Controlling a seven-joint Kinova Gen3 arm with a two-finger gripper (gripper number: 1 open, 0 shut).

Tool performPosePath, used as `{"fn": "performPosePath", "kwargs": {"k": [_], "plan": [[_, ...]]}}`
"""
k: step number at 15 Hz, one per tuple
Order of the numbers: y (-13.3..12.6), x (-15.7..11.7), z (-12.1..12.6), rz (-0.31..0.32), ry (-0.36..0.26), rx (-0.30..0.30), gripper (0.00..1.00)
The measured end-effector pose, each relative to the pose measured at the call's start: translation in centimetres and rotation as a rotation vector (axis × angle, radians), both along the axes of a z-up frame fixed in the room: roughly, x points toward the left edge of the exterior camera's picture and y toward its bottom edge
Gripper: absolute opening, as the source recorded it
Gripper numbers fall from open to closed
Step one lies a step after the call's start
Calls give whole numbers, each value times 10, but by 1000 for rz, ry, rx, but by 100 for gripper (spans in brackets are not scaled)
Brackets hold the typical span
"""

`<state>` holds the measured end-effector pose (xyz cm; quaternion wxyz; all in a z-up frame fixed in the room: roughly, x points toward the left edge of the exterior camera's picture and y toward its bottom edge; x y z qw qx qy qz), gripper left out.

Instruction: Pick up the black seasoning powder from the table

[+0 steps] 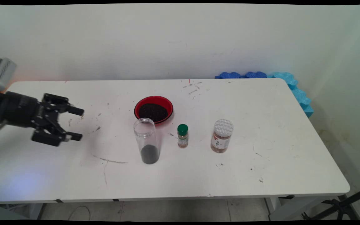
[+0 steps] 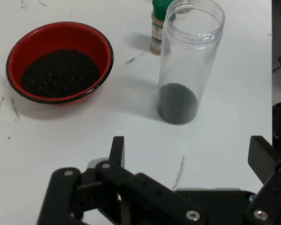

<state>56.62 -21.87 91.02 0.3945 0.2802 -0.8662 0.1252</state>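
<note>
We had the black two-finger gripper (image 1: 77, 123) hanging over the white table's (image 1: 292, 162) left end, jaws spread wide and gripping nothing. Nearest to it stood the tall clear plastic jar (image 1: 147, 140), lidless and upright, a little dark stuff, probably granules, at the bottom. Right behind the jar sat the red bowl (image 1: 153, 109) of the same stuff. Further right along the middle were a green-capped spice bottle (image 1: 182, 136) and a white-lidded jar (image 1: 222, 136), both shut.

Claw (image 1: 79, 123) at far left, tilted down, fingers wide apart, empty.
</note>
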Motion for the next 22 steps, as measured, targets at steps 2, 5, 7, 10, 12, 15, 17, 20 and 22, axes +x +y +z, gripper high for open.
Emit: {"fn": "performPosePath", "kwargs": {"k": [2, 5, 7, 10, 12, 15, 17, 20, 22], "plan": [[-5, -8, -10, 2, 7, -1, 100], [-14, -24, -29, -6, 18, -1, 100], [-21, -34, -41, -19, 20, 0, 100], [-31, -47, -56, -39, 20, -1, 100], [-37, -56, -65, -56, 20, -3, 100], [-46, -67, -76, -82, 20, -10, 100], [-51, -74, -81, -97, 22, -14, 100], [-58, -85, -88, -115, 24, -19, 100], [-63, -92, -92, -123, 27, -23, 100]]}}
